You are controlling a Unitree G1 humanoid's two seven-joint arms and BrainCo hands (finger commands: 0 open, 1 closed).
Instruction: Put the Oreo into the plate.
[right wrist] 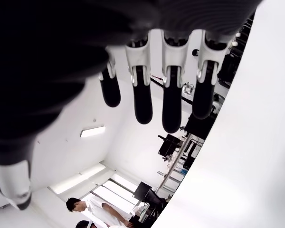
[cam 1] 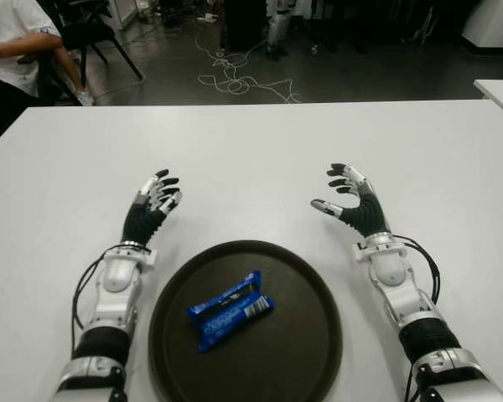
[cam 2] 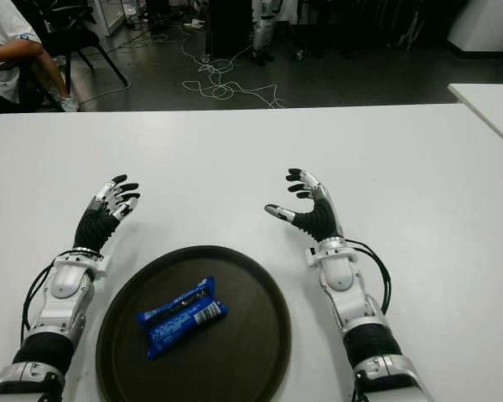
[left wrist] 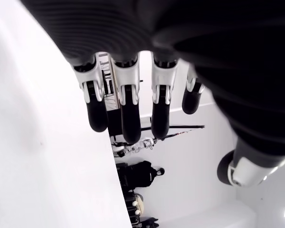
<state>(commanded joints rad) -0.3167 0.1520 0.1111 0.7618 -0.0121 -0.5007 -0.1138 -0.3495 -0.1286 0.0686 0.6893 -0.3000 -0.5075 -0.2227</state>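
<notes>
Fingers (left wrist: 128, 114) spread and empty on both hands, left hand (cam 1: 155, 201) at ten o'clock, right hand (cam 1: 352, 201) at two; Oreo packet (cam 1: 229, 310) lies inside plate (cam 1: 318, 335) on bench (cam 1: 251, 151), so retreat without nudging it.

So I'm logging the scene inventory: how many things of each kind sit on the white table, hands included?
Blue Oreo packets: 1
Dark brown round plates: 1
Robot hands, left hand and right hand, both open: 2
Total: 4
</notes>
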